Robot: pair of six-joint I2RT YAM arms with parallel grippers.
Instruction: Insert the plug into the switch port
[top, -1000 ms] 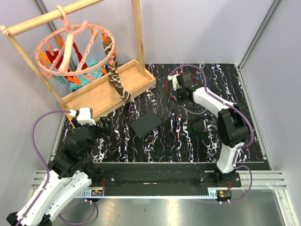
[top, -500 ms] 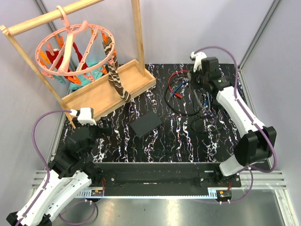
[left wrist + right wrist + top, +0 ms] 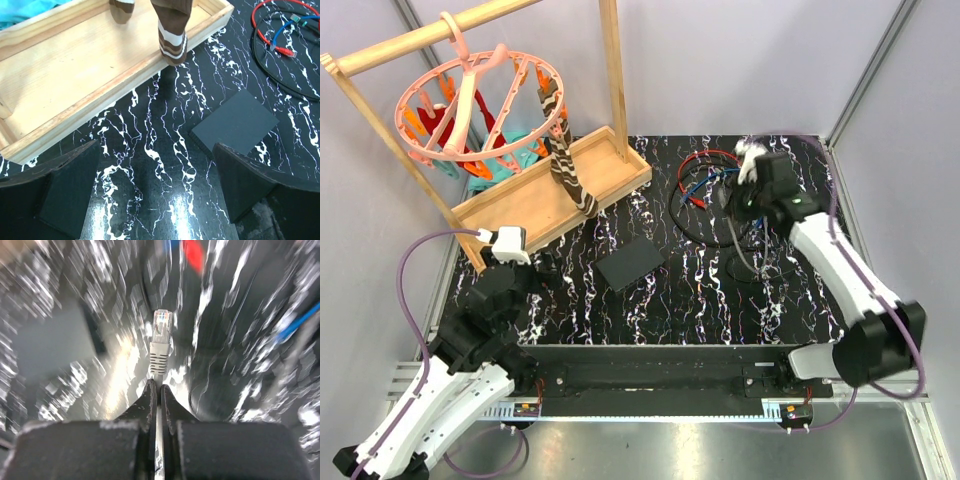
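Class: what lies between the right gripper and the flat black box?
In the top view, a black cable loop lies on the table between the right gripper and the flat black box.

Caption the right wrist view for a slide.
Right gripper shut on the grey plug, tip forward; background motion-blurred.

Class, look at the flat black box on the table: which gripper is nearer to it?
Left. The left gripper is open just short of the flat black box, which lies ahead to its right. The right gripper, shut on the plug, is farther away.
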